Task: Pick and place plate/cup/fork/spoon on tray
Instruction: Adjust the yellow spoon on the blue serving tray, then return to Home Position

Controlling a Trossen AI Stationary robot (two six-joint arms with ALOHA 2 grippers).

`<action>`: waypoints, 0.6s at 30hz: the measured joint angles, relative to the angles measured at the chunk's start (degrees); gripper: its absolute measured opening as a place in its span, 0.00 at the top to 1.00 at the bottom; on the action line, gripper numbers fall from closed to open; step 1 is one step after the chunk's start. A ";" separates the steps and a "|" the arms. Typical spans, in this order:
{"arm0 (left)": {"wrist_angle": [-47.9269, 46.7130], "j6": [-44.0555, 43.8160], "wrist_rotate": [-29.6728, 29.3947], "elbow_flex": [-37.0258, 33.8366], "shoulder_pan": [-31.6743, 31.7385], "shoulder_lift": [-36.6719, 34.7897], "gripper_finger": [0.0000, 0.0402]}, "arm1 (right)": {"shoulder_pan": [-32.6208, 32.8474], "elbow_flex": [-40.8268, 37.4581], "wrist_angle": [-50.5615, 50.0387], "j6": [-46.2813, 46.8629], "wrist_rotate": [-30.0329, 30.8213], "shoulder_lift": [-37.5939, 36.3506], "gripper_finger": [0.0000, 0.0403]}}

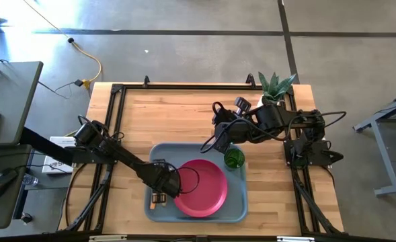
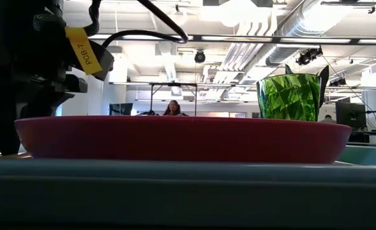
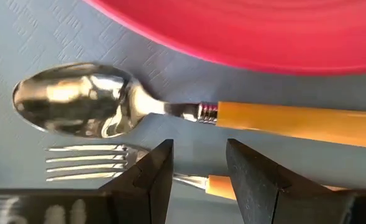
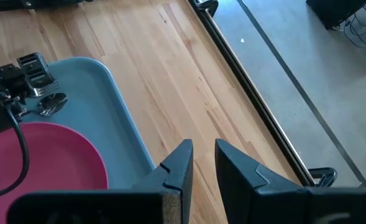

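Observation:
The grey-blue tray (image 1: 238, 202) lies at the table's near middle. On it rest the pink-red plate (image 1: 201, 187), the green cup (image 1: 234, 158) upright at its far right corner, and, on its left part, the spoon (image 3: 108, 107) and the fork (image 3: 86, 162) side by side. My left gripper (image 3: 199, 168) points down, open, just over the fork's neck (image 3: 192, 181); its fingers hide parts of the fork. My right gripper (image 4: 204, 163) hangs high over the table near the cup, its fingers a narrow gap apart with nothing between them.
A white pot with a green plant (image 1: 276, 89) stands at the table's far right corner. Bare wood lies beyond the tray's far edge and on its left. In the low view the plate (image 2: 175, 137) fills the front, with the cup (image 2: 288, 96) behind it.

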 joint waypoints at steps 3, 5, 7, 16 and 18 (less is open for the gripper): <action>-1.72 -1.45 0.62 0.00 0.04 -0.03 0.65 | 0.00 0.00 0.01 -0.02 0.00 0.00 0.85; -3.07 -2.45 1.57 0.00 0.02 -0.49 0.65 | 0.00 0.00 -0.02 -0.02 0.00 0.00 0.85; -4.24 -3.06 2.54 0.00 0.02 -1.31 0.65 | 0.00 0.00 -0.02 -0.56 0.00 0.00 0.85; -7.57 -7.73 3.34 0.00 0.13 -10.02 0.65 | 0.00 0.02 -0.01 -1.31 -0.11 0.00 0.85; -7.37 -8.59 3.25 0.02 0.19 -12.95 0.65 | 0.00 0.02 0.00 -1.25 -0.39 0.00 0.85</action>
